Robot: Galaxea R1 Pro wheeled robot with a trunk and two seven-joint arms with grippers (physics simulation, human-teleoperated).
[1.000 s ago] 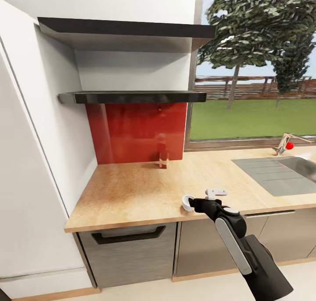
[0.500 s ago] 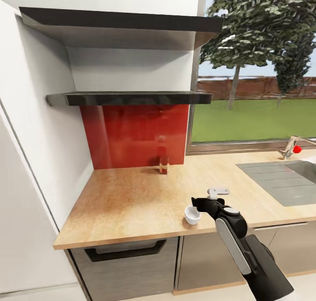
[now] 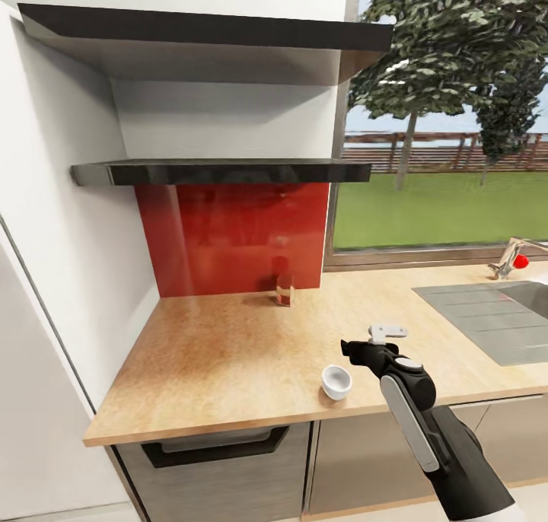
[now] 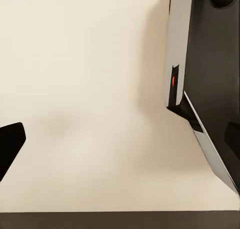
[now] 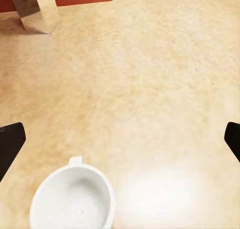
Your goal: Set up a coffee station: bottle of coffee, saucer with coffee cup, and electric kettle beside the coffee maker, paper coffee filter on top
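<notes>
A small white coffee cup (image 3: pixel 336 381) stands upright on the light wood kitchen countertop (image 3: pixel 228 354), near its front edge. My right gripper (image 3: pixel 364 339) hovers just right of and behind the cup, open and apart from it. The right wrist view looks down into the coffee cup (image 5: pixel 72 201), with the right gripper (image 5: pixel 120 144) spread wide above the worktop. The dark kitchen shelf (image 3: pixel 221 172) hangs above a red backsplash, seen edge-on, so its top is hidden. My left gripper (image 4: pixel 120 139) is open over a pale floor beside the robot's body.
A small shiny, angular object stands at the back against the red backsplash (image 3: pixel 236 237). A steel sink and drainer (image 3: pixel 487 309) with a tap (image 3: pixel 511 257) lie to the right. A white wall closes the left end.
The cup was tilted in my right gripper one second ago; now it stands on the countertop and the gripper has opened and drawn off it. The camera has moved closer and shifted.
</notes>
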